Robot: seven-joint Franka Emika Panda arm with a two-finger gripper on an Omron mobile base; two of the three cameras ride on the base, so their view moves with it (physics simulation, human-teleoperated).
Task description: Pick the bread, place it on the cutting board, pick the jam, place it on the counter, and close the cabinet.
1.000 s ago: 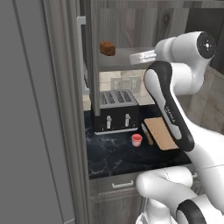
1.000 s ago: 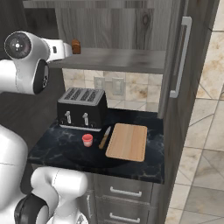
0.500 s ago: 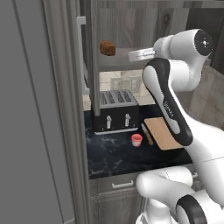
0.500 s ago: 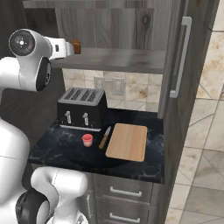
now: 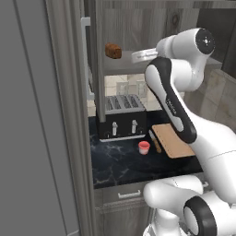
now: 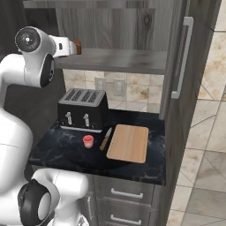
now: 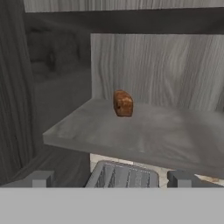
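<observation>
The bread (image 7: 123, 103), a small dark brown chunk, sits on the grey shelf (image 7: 131, 131) of the open cabinet (image 6: 181, 57). My gripper (image 7: 113, 178) is open, level with the shelf and a short way in front of the bread, with nothing between its fingers. From the left base the gripper (image 5: 134, 56) is just right of the bread (image 5: 113, 50). Below, the red jam (image 5: 144, 147) stands on the black counter (image 5: 115, 161), left of the tan cutting board (image 5: 173, 140). From the right base the bread (image 6: 77, 46) peeks out past my hand.
A black toaster (image 6: 83, 108) stands at the back of the counter under the shelf. A wooden-handled knife (image 6: 106, 138) lies between the jam (image 6: 88, 141) and the cutting board (image 6: 129, 142). The cabinet's open doors flank the shelf, one edge-on (image 5: 94, 60) at the left.
My hand has crept a little closer to the bread along the shelf, and the upper arm has risen slightly. Nothing on the counter has moved.
</observation>
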